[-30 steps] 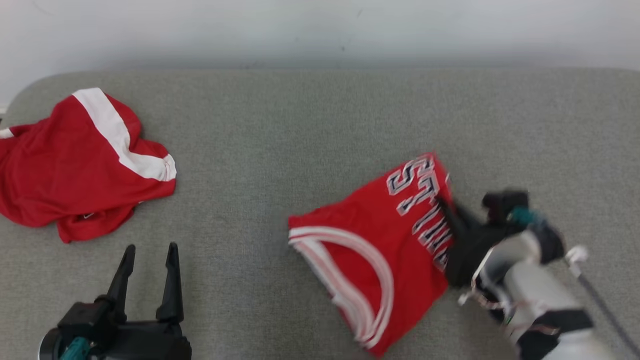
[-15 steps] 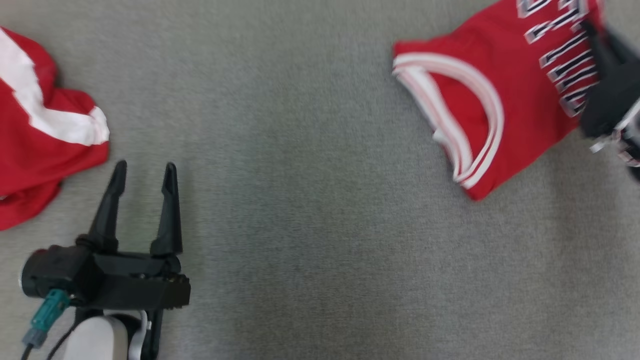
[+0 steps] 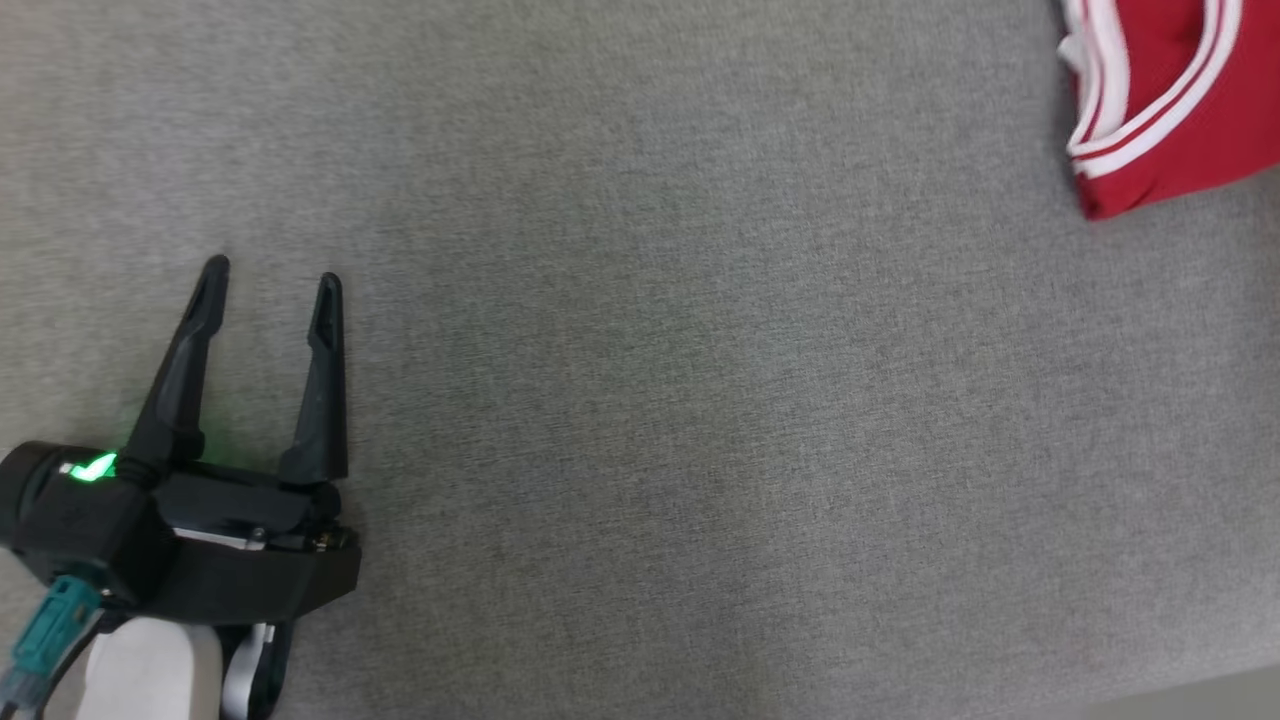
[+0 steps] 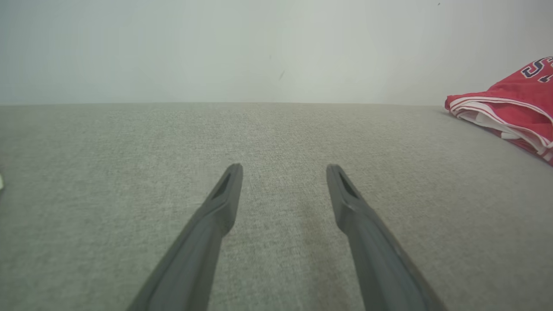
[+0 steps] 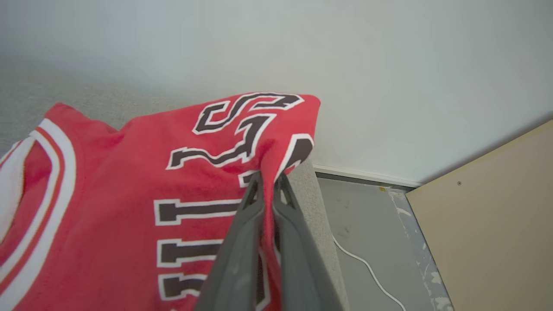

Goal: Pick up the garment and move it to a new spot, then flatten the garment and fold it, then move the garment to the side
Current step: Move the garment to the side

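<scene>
Pinching the garment (image 5: 129, 181) at its lettered edge: right gripper (image 5: 268, 178), fingers clamped on it. Left gripper (image 3: 271, 272), fingers apart, sits well away from the garment

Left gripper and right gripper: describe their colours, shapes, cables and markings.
The left gripper has two long, black, tapering fingers with a slot near each tip, on a blocky black body. A green light glows on its round housing, a teal connector plugs in beneath, and the forearm is pale. The right gripper has the same dark grey tapering fingers with slotted tips.
</scene>
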